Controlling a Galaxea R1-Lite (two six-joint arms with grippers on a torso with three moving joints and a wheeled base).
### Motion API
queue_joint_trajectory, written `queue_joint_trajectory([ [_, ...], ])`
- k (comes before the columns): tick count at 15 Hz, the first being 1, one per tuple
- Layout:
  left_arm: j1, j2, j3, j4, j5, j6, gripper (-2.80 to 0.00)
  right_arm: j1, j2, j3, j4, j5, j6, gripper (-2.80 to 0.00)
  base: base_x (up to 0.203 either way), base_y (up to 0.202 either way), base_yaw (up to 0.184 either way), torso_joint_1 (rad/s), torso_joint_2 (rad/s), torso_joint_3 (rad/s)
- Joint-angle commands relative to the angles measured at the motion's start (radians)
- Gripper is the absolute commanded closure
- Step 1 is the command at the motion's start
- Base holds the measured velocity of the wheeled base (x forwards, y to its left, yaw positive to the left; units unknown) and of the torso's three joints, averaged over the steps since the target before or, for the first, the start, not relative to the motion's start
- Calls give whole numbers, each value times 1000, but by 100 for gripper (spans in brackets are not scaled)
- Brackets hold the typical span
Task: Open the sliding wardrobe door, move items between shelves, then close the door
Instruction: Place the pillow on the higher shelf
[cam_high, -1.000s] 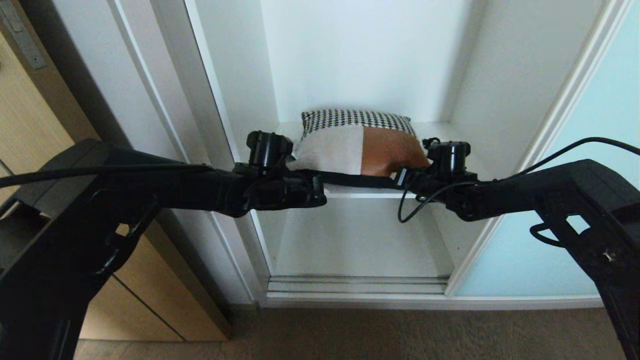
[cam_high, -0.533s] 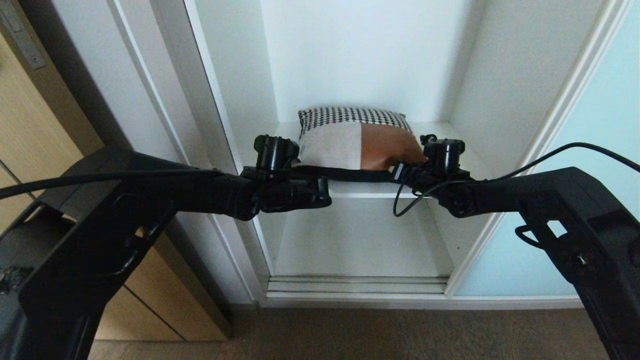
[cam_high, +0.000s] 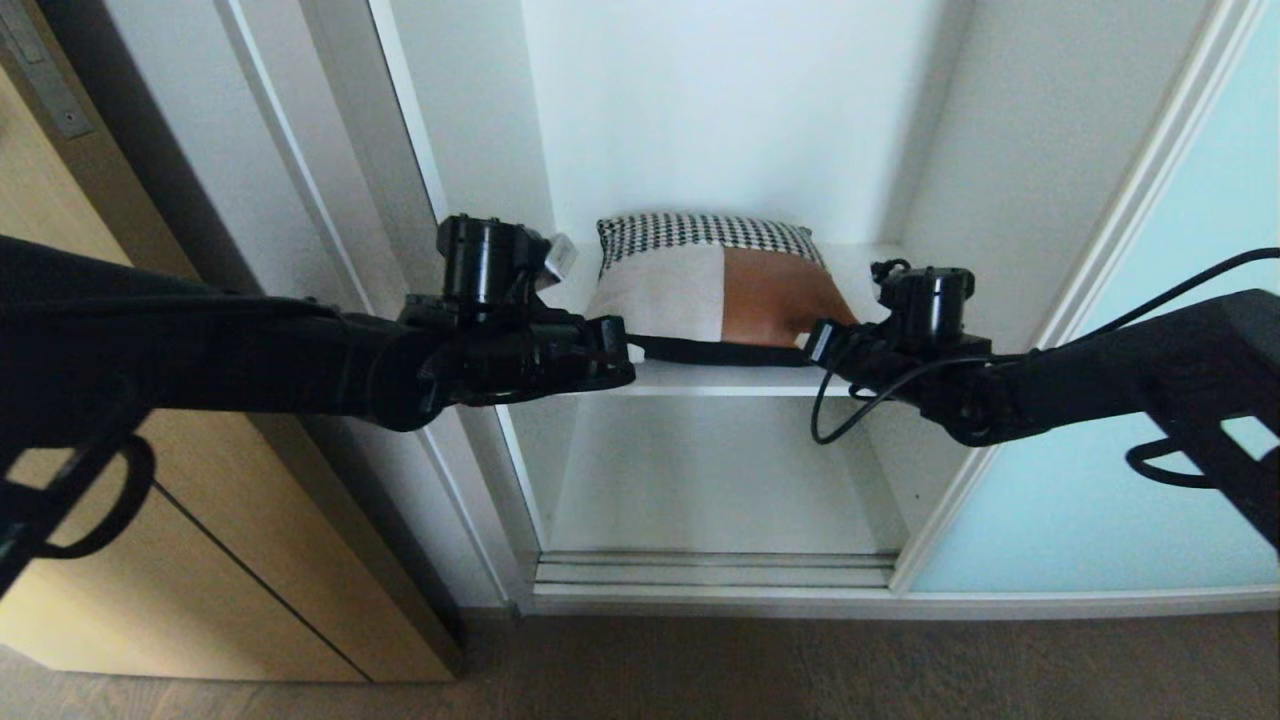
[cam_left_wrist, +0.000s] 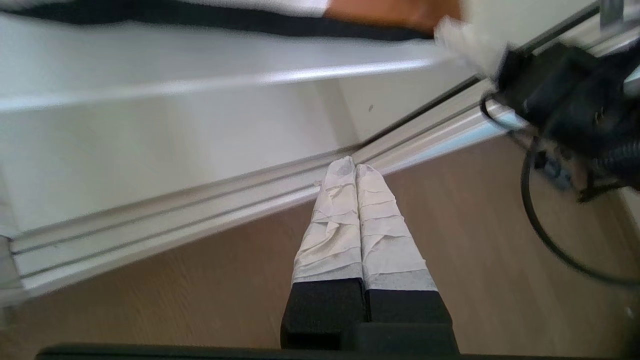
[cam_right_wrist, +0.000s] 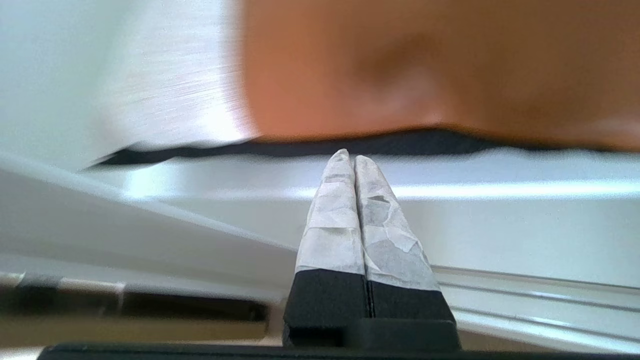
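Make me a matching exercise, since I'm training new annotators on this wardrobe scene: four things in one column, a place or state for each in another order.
Things:
1. cushion
2. sliding wardrobe door
3. left gripper
4. lower compartment

Places or states:
A. slid aside on the right of the opening, pale-blue glass
B. nothing lying in it
C. lying on the white shelf, houndstooth strip at the back
D. shut on nothing, in front of the shelf

Pairs: 1-C, 2-A, 3-D, 4-B
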Motion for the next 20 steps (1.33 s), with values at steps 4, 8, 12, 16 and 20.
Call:
queue_joint_trajectory([
  [4, -3, -322, 254, -1, 158, 12, 0, 84, -505, 447, -39, -21, -70, 0, 0, 0, 0, 0, 0, 0],
  [8, -4, -573, 362, 73, 229, 63, 0, 212, -835, 658, 44, -206, -177, 0, 0, 0, 0, 0, 0, 0],
  [12, 8, -824, 569, 163, 419, 184, 0, 283, -1228, 765, 240, -323, -203, 0, 0, 0, 0, 0, 0, 0],
  [16, 49, -1105, 784, 199, 504, 219, 0, 213, -1586, 916, 396, -275, -204, 0, 0, 0, 0, 0, 0, 0],
  [20, 203, -1282, 871, 276, 573, 238, 0, 89, -1733, 979, 454, -176, -185, 0, 0, 0, 0, 0, 0, 0],
])
